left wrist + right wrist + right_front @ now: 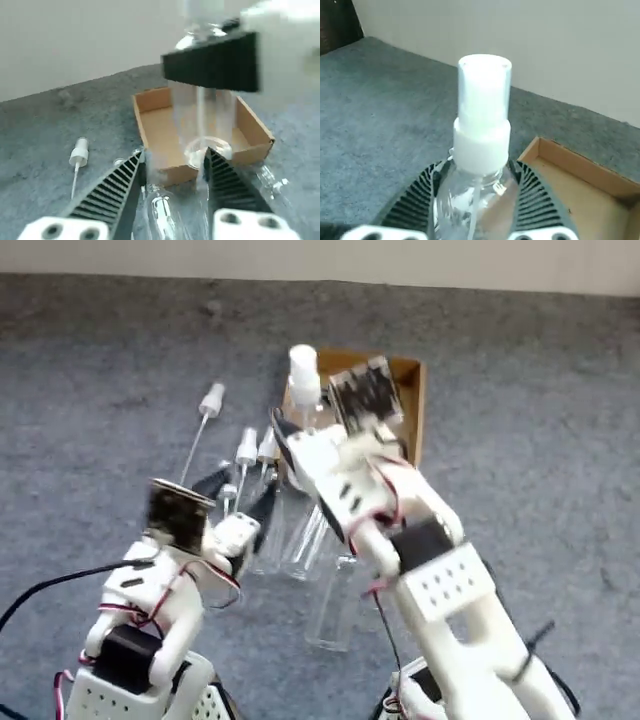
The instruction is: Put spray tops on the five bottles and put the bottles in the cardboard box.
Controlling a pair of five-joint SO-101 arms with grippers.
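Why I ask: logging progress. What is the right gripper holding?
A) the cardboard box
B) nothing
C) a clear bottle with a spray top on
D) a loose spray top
C: the right gripper is shut on a clear bottle with a white spray top fitted on its neck.

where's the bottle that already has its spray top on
The clear plastic bottle with the white spray top stands upright in the right gripper, lifted at the left edge of the brown cardboard box, top middle of the high view.
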